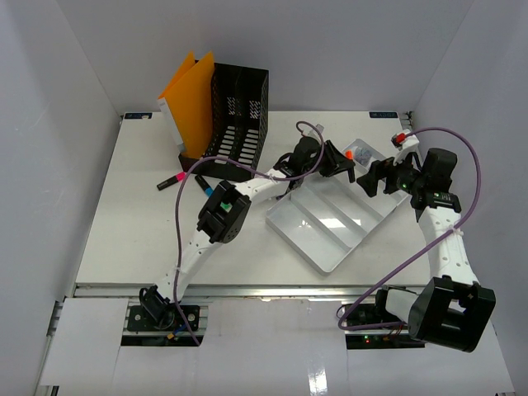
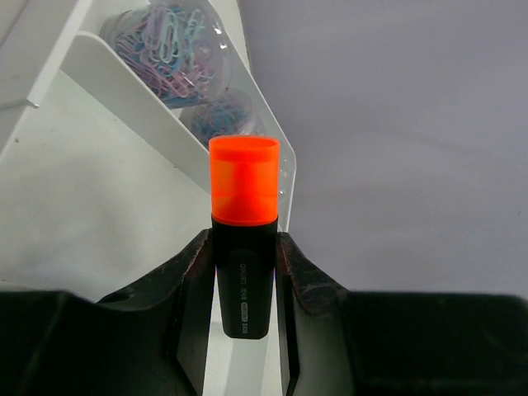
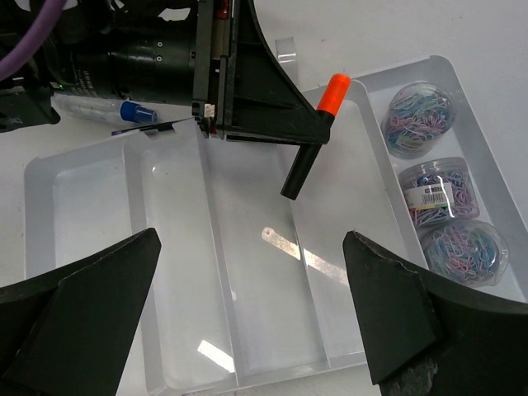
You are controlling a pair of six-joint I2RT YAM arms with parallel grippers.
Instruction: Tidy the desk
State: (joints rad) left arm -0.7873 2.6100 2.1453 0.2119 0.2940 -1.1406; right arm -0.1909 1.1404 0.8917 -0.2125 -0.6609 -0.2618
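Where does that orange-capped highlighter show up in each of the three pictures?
Top view: the highlighter shows as a small orange spot right of centre, at the tray's far edge.
Left wrist view: dead centre, upright, orange cap on top.
Right wrist view: upper middle, tilted over the tray.
Shared landmark: the white tray.

**Q:** Item identification and condition?

**A:** Surface: large, flat, white and rectangular. It lies level. A metal rail runs along its near edge.

**Q:** Position?

**A:** Directly below both hands. The left hand and right hand hang over its far right portion. Most of the surface extends to the left of them and nearer to the arm bases.
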